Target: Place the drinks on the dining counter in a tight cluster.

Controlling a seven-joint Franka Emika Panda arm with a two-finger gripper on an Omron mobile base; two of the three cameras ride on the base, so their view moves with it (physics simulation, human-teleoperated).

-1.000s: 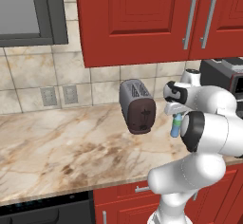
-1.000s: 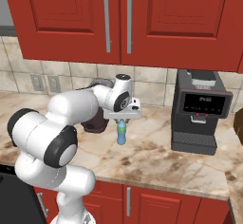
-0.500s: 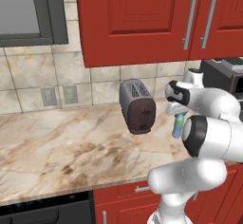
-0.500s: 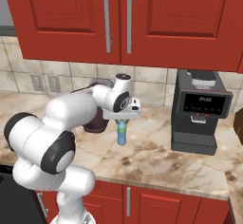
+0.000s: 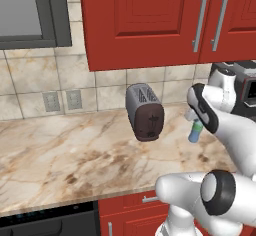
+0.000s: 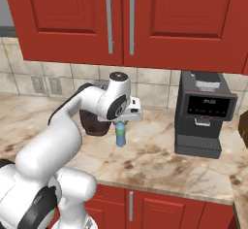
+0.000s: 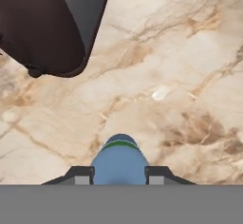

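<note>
Now, view by view:
Left base view, gripper: the gripper (image 5: 196,120) was clamped on the small blue water bottle (image 5: 194,133), up near its blue top.
Left base view, bottle: it hung upright in the air over the marble worktop (image 5: 65,157), just right of the toaster (image 5: 144,112).
Right base view, gripper: the gripper (image 6: 121,122) pinched the top of the water bottle (image 6: 120,136).
Right base view, bottle: it hung between the toaster (image 6: 94,122) and the black coffee machine (image 6: 203,114), not touching either.
Right base view, writing: the coffee machine had a dark screen with tiny marks, too small to read.
Hand view, gripper: both fingertips (image 7: 79,175) pressed on the sides of the water bottle (image 7: 119,164).
Hand view, bottle: its blue body had a thin green band and no label to read.
Hand view, worktop: the worktop (image 7: 180,61) lay below, and the toaster (image 7: 50,23) sat at the upper left.
</note>
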